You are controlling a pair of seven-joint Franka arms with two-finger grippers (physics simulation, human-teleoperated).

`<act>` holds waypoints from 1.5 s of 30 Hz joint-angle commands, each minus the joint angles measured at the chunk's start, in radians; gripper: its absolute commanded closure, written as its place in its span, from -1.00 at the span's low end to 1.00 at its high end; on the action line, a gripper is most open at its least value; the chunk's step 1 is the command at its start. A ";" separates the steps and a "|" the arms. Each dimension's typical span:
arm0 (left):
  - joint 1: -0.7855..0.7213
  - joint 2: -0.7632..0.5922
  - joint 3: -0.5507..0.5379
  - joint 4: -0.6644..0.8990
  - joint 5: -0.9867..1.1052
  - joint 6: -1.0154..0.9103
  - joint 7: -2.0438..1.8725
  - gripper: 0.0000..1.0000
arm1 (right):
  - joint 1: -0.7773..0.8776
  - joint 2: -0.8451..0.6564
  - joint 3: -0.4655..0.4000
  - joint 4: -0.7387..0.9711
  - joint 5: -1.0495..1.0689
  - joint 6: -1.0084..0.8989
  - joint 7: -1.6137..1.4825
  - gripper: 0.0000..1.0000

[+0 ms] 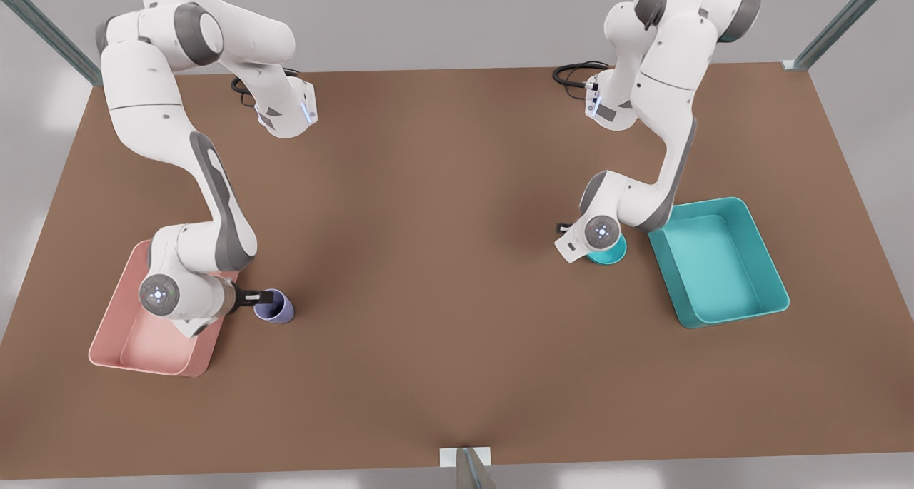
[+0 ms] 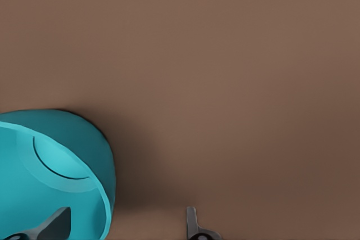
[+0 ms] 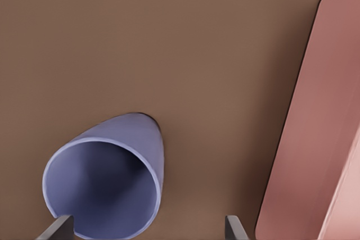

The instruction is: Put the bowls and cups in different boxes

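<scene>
On the brown table (image 1: 443,275), you have both arms low and each gripper at its own object. Your left gripper (image 2: 126,226) is the one at the front view's right, where the wrist hides it from the front camera; it sits at the teal bowl (image 1: 611,255), which stands on the table just beside the teal box (image 1: 775,289), apart from it and outside it. From the left wrist view you can see the fingers (image 2: 194,226) spread wide: one dark tip lies inside the bowl (image 2: 56,172) and the other outside its wall, so the rim runs between them. You cannot tell from these pictures whether either tip touches the wall.

Your right gripper (image 1: 258,298) is at the front view's left, reaching out over the edge of the pink box (image 1: 114,332) towards the lavender cup (image 1: 277,308). That cup stands on the table just beside the pink box, outside it. From the right wrist view the cup (image 3: 107,181) shows its open mouth, one finger (image 3: 56,230) sits at the cup's rim and the other stands clear of the cup on the side of the pink box (image 3: 304,139). Those fingers are apart too, and nothing is gripped.
</scene>
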 commanded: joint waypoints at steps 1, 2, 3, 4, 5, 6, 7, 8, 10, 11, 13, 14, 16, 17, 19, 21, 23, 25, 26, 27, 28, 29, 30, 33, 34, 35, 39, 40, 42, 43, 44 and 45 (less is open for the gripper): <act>0.002 0.006 -0.001 -0.019 0.000 0.093 -0.074 -1.00 | -0.008 -0.006 0.000 -0.034 0.004 0.152 0.030 -1.00; -0.001 0.015 -0.001 -0.019 0.000 0.093 -0.080 -0.99 | -0.010 -0.012 0.000 -0.048 0.006 0.153 0.030 -1.00; -0.003 0.017 -0.001 -0.019 0.002 0.093 -0.112 -0.55 | -0.010 -0.010 0.000 -0.060 0.010 0.155 0.030 -1.00; -0.003 0.017 -0.001 -0.018 0.002 0.092 -0.112 -0.13 | -0.010 -0.003 0.000 -0.061 0.010 0.155 0.030 -1.00; -0.003 0.017 -0.001 -0.018 0.002 0.092 -0.112 0.12 | -0.010 0.008 -0.001 -0.062 0.010 0.155 0.030 -1.00; -0.001 0.014 -0.001 -0.016 0.002 0.089 -0.111 0.21 | -0.011 0.022 0.000 -0.062 0.012 0.155 0.030 -1.00; 0.002 0.012 -0.001 -0.015 0.002 0.087 -0.108 0.29 | -0.014 0.028 0.000 -0.062 0.012 0.155 0.032 -1.00; 0.002 0.009 -0.001 -0.015 0.002 0.086 -0.105 0.38 | -0.016 0.036 0.000 -0.061 0.012 0.155 0.032 -1.00; 0.002 -0.006 -0.001 -0.010 0.003 0.063 -0.102 0.45 | -0.026 0.051 0.000 -0.061 0.012 0.156 0.035 -1.00; 0.003 -0.014 -0.001 -0.010 0.003 0.054 -0.102 0.56 | -0.026 0.056 0.000 -0.062 0.012 0.156 0.035 -1.00; 0.003 -0.032 -0.001 0.007 0.003 0.009 -0.102 0.57 | -0.026 0.056 0.000 -0.061 0.012 0.156 0.036 -0.39; 0.003 -0.035 -0.001 0.017 0.003 -0.011 -0.103 0.57 | -0.026 0.057 0.000 -0.061 0.012 0.156 0.036 -0.03; 0.035 -0.088 0.001 0.086 0.003 -0.149 -0.103 0.57 | -0.025 0.063 0.000 -0.057 0.012 0.155 0.036 0.26; 0.059 -0.091 0.002 0.175 0.003 -0.262 -0.105 0.57 | -0.023 0.063 0.000 -0.051 0.010 0.147 0.036 0.49; 0.092 -0.094 0.013 0.309 0.023 -0.454 -0.114 0.57 | -0.017 0.062 0.000 -0.045 0.010 0.141 0.036 0.57; 0.158 -0.097 0.039 0.445 0.134 -0.646 -0.117 0.57 | -0.016 0.056 0.003 -0.044 0.009 0.138 0.036 0.57; 0.278 -0.095 0.056 0.523 0.137 -0.654 -0.115 0.57 | -0.017 0.045 0.005 -0.042 0.007 0.132 0.032 0.57; 0.364 -0.074 0.057 0.539 0.132 -0.559 -0.054 0.57 | -0.023 0.008 0.007 -0.028 0.006 0.106 0.016 0.57; 0.396 -0.048 0.085 0.533 0.131 -0.497 -0.011 0.57 | -0.025 -0.044 0.007 -0.018 0.007 0.074 -0.030 0.57; 0.410 -0.031 0.100 0.528 0.131 -0.453 0.004 0.57 | -0.037 -0.085 0.005 -0.018 0.007 0.048 -0.088 0.57; 0.424 0.003 0.100 0.524 0.131 -0.413 0.003 0.57 | -0.054 -0.110 0.005 -0.016 0.007 0.037 -0.142 0.57; 0.421 0.018 0.100 0.470 0.131 -0.355 0.000 0.57 | -0.083 -0.122 0.005 0.004 0.007 0.002 -0.195 0.57; 0.424 0.053 0.100 0.455 0.131 -0.315 0.001 0.57 | -0.108 -0.128 0.005 0.030 0.007 -0.044 -0.234 0.57; 0.422 0.095 0.100 0.363 0.125 -0.186 -0.006 0.57 | -0.203 -0.156 -0.003 0.055 0.006 -0.100 -0.406 0.57; 0.425 0.098 0.100 0.344 0.125 -0.164 -0.003 0.57 | -0.233 -0.151 -0.003 0.058 0.007 -0.100 -0.439 0.57; 0.431 0.107 0.100 0.341 0.125 -0.158 -0.002 0.57 | -0.253 -0.145 -0.004 0.058 0.004 -0.100 -0.452 0.57; 0.445 0.127 0.100 0.340 0.125 -0.152 0.003 -0.02 | -0.322 -0.043 -0.007 0.140 -0.005 -0.098 -0.499 0.57; 0.444 0.124 0.100 0.340 0.125 -0.157 0.001 -0.16 | -0.339 -0.001 -0.007 0.168 -0.005 -0.098 -0.502 0.57; 0.444 0.123 0.099 0.341 0.126 -0.158 0.000 -0.43 | -0.352 0.048 -0.010 0.191 -0.005 -0.097 -0.501 0.57; 0.436 0.081 0.094 0.350 0.120 -0.213 0.000 -0.87 | -0.352 0.074 -0.010 0.197 -0.008 -0.092 -0.501 0.57; 0.428 0.014 0.088 0.387 0.094 -0.358 0.004 -1.00 | -0.350 0.102 -0.010 0.217 -0.008 -0.091 -0.499 0.57; 0.422 -0.061 0.041 0.516 0.089 -0.590 0.001 -1.00 | -0.347 0.125 -0.012 0.240 -0.016 -0.089 -0.499 0.57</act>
